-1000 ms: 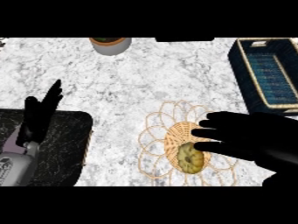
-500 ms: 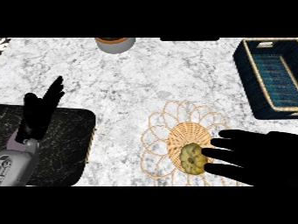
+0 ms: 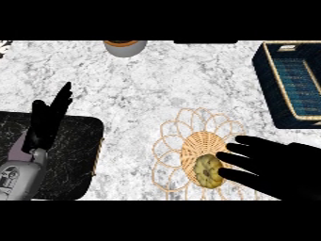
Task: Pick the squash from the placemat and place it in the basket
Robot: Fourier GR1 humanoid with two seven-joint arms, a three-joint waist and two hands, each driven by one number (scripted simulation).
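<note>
Woven straw placemat (image 3: 190, 136), petal-looped rim, lies toward the near edge of the marble counter (image 3: 156, 84), right of centre. The squash (image 3: 208, 170), yellow-brown and mottled, sits on the near part of the placemat's solid woven centre.

Change over the last second: the right hand (image 3: 281, 164) has dropped lower and nearer on the counter; its fingertips, earlier above and right of the squash, are now level with it. Fingers are spread and nearly straight, tips touching or just short of the squash's right side; nothing is held. The squash has not shifted on the placemat.

Left hand (image 3: 48, 117) rests open, fingers up, over the dark tray (image 3: 79, 160) at the counter's near-left corner; same place as before.

Basket (image 3: 298, 84), dark blue with a pale rim, stands at the far-right edge, well apart from the placemat. A plant pot sits at the far edge.

Judgement: approach done, grasp not yet made. Next needed: fingers closing round the squash, then lift and carry to the far right.
</note>
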